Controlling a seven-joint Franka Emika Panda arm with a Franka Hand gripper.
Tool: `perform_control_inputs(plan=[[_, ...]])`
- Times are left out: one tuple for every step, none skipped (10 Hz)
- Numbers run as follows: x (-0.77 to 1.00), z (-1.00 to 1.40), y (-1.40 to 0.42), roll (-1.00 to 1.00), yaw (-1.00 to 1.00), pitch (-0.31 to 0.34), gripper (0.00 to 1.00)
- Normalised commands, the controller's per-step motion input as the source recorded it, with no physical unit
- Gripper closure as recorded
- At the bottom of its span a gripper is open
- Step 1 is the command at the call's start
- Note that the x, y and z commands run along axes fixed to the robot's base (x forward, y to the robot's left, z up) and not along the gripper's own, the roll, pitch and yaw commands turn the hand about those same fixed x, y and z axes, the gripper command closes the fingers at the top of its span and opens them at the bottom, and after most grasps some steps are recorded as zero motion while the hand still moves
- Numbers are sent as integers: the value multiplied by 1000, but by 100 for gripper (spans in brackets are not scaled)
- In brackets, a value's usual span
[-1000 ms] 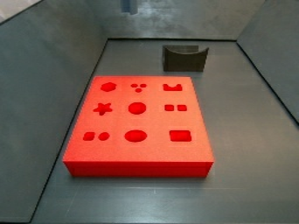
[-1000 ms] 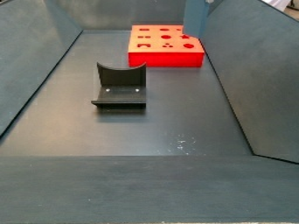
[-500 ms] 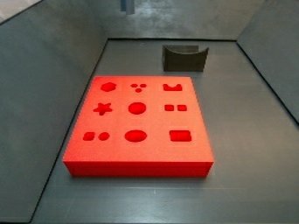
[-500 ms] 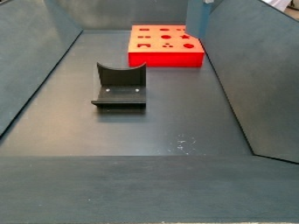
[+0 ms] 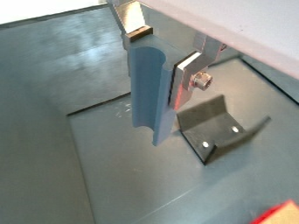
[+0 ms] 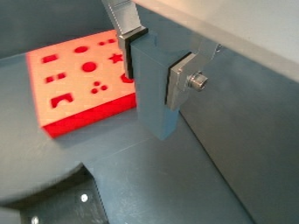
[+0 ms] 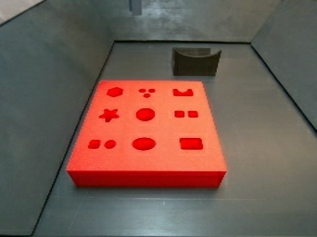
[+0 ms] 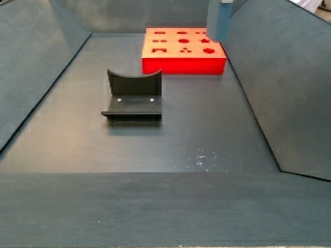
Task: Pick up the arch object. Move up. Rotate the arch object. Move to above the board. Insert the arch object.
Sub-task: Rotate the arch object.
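Gripper [image 5: 160,72] high above the dark grey floor [image 8: 155,145], clamped on the blue-grey arch object [image 5: 149,92], hanging upright. Red board [image 7: 146,130] flat on floor; dark notched block [image 8: 132,95] well apart.

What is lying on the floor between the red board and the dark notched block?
Nothing: in a side view, bare grey floor separates the board from the dark notched block. The hand holds the arch object up high.
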Motion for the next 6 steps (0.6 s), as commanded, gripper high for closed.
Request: perform_control_inputs(plan=[[57,-15,1,-17,-1000,20,100],[53,-16,9,-19,-1000,23,100],[50,-17,11,-20,-1000,24,100],[49,-18,12,-21,-1000,27,100],[49,-18,12,-22,-1000,28,100],[47,-18,13,-25,-1000,31,100]])
